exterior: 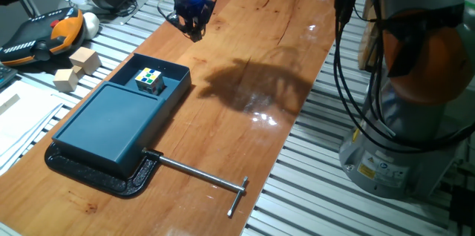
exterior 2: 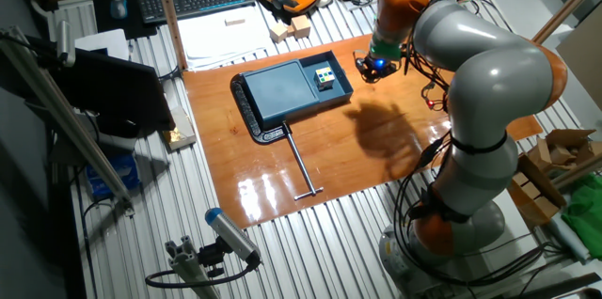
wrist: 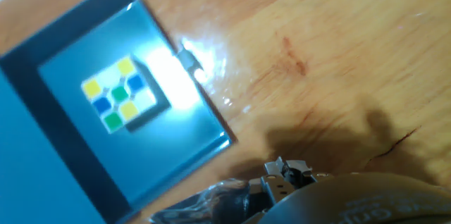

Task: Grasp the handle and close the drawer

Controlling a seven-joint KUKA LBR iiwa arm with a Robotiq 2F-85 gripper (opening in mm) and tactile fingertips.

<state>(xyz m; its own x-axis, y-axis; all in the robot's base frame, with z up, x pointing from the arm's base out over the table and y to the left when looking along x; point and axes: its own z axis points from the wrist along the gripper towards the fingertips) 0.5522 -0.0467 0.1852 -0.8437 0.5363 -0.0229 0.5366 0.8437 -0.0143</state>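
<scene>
Hovering above the wooden worktop [exterior: 252, 58] beyond the open shallow teal plastic drawer [exterior: 158, 82], the pincer [exterior: 192, 28], fingers seemingly together, risks missing the thin teal end-wall handle [exterior: 180, 85] or striking the multicoloured cube [exterior: 150, 80] inside.

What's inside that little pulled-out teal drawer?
The drawer holds one small cube with yellow, blue and green squares on top. Around it only the bare drawer floor shows. The part still under the teal box is covered, so anything there cannot be seen.
</scene>
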